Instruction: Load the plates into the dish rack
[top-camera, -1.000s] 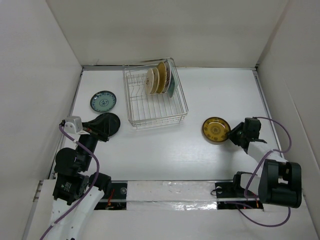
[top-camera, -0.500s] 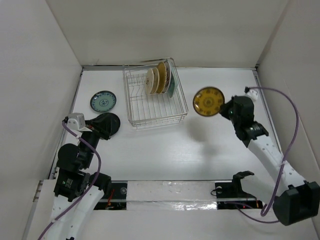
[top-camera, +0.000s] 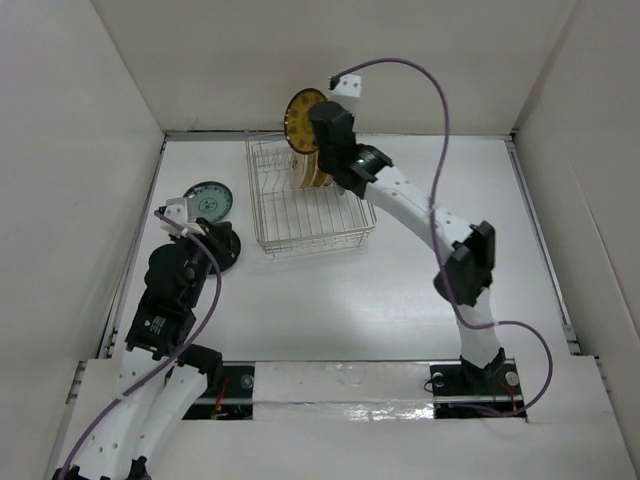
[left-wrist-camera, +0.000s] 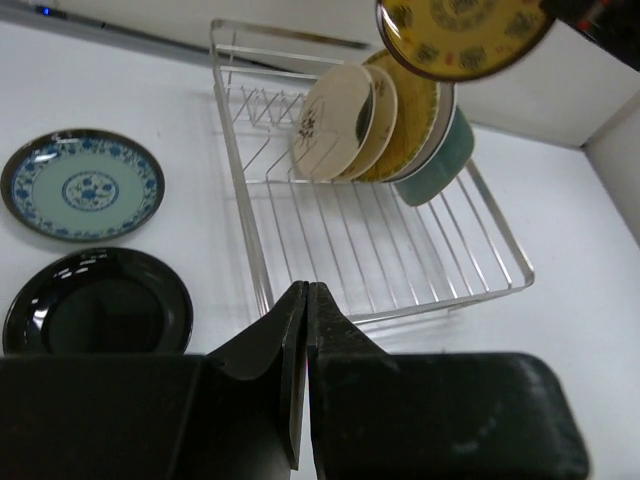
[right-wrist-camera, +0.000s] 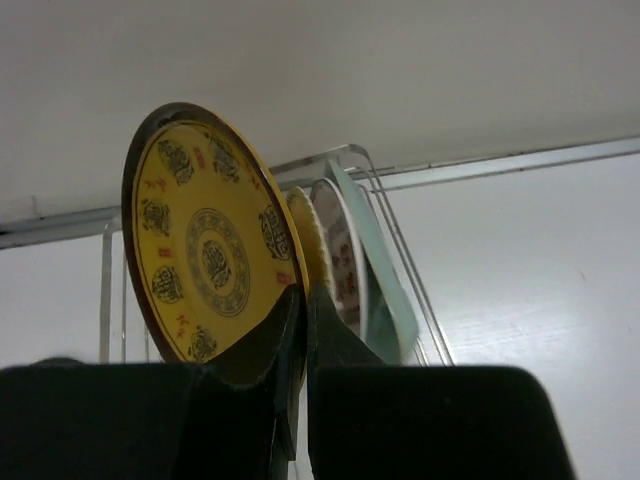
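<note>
**Dark-and-gold plate, held aloft over dish rack**

- Nearest: left gripper (left-wrist-camera: 304, 300), fingers pressed together with nothing between them, high over the white table (top-camera: 400, 290).
- Just beyond it: black plate (left-wrist-camera: 97, 303), lying flat. The blue-patterned plate (left-wrist-camera: 82, 184) lies flat just behind. Both are left of the rack and apart from it.
- Dish rack (left-wrist-camera: 380, 250): the near part is bare wire. A row of plates stands on edge in the far right part, from a cream plate (left-wrist-camera: 335, 120) to a pale green plate (left-wrist-camera: 440, 160).
- Open table lies right of the rack as far as the white wall (top-camera: 590, 150).
- Farthest: right gripper (right-wrist-camera: 303, 300), pinching the right rim of the dark-and-gold plate (right-wrist-camera: 205, 240). The plate is upright in the air above the rack's far edge, just left of the row.
- Hidden: the row overlaps, so the count is uncertain. The left wrist view cuts off the held plate's top.
</note>
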